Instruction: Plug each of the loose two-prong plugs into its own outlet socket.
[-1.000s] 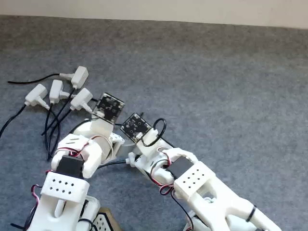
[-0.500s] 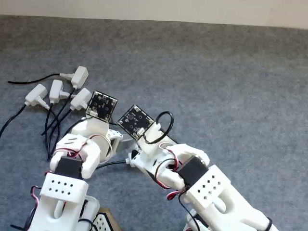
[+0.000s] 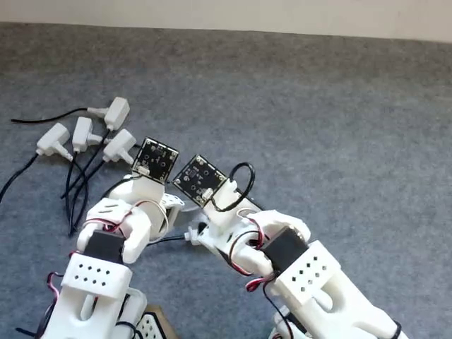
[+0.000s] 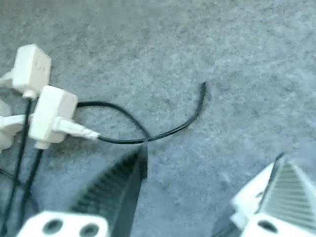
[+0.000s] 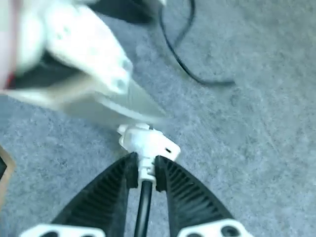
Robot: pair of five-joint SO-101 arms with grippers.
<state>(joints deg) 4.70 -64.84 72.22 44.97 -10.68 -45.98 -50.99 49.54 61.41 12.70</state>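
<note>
Some plugs seem seated already: right end effector (image 5: 144, 167) grips one plug (image 5: 146, 141), left end effector (image 4: 210, 160) gapes empty, other plugs (image 3: 116, 111) sit in socket blocks upper left.

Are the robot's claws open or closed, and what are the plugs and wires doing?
Left gripper: open, empty.
Right gripper: shut on white plug.
Four white socket blocks: lying together on the carpet, not held.
Black cable: loose on the carpet, one end free.
</note>
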